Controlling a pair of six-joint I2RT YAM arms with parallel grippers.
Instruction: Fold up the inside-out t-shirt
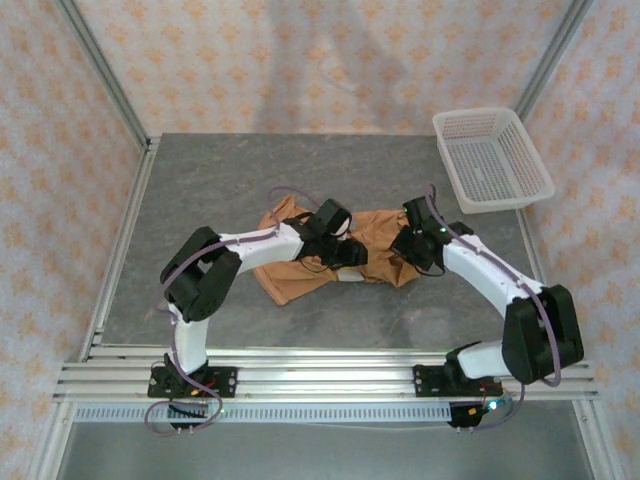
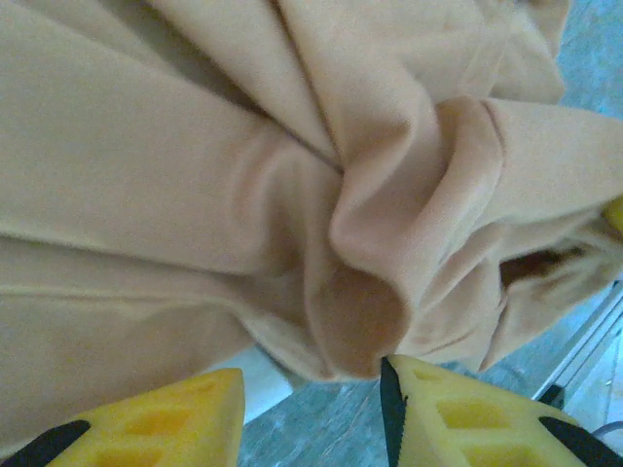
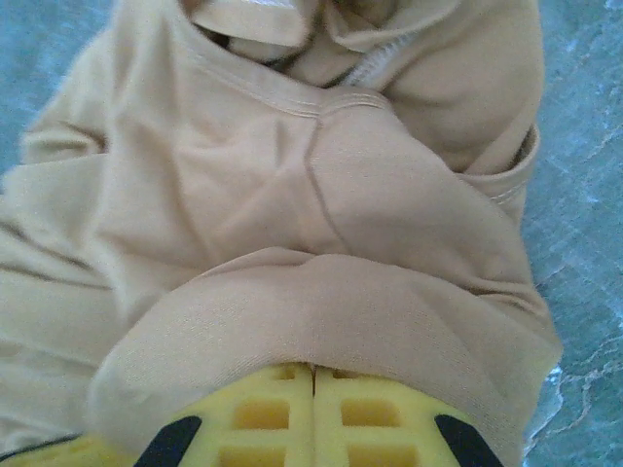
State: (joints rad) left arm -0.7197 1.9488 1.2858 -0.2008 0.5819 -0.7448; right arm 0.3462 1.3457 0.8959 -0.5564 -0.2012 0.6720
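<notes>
- Right gripper point(image 3: 313, 375) had its yellow fingers pressed flat together. A thick fold of the inside-out t-shirt point(image 3: 292, 195) was draped over the tips, so whether any cloth was nipped between them could not be told.
- Left gripper point(image 2: 311, 389) stood spread, with a rolled fold of the shirt hanging just above the gap. The fold reached the tip of one finger but was not clamped.
- From above, the shirt lay bunched and creased at the middle of the table point(image 1: 220, 180), under both wrists. It was well apart from the white basket point(image 1: 490, 160) at the far right corner.
- If the right fingers had no real bite, a lift or drag would probably have let the draped fold slide off. That side would then have been left behind.
- The fold in front of the left fingers looked several layers thick. Closing there could have caught more than one layer and pulled the heap into a tighter knot instead of opening it out.
- Both wrists hung close together over the same small heap. A careless swing might have knocked them together or snagged a cable loop on the cloth.
- Folding before the cloth was spread flat would likely have trapped the creases and given a lopsided fold.
</notes>
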